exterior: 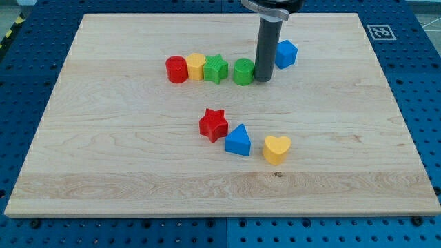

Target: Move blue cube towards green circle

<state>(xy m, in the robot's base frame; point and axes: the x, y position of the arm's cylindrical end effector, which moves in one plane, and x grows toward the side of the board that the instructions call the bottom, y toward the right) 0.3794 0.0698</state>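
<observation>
Lying nearest the view's bottom, a yellow heart (pixel 276 149), blue triangle (pixel 238 140) and red star (pixel 213 125) sit well apart from the task's things. Farther up the tabletop (pixel 124 151), my tip (pixel 263 78) stands between the green circle (pixel 243 71), just to its left, and the blue cube (pixel 286 53), up and right. The arm carries no gripper, only this rod, which lies on the wrong side of the cube for the push.

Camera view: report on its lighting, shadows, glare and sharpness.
Camera view: light is even and soft; the blocks, like the red star, cast only faint short shadows on the wooden board. No glare on the wood. Focus is sharp across the board; my tip is crisp between the green circle and blue cube.
</observation>
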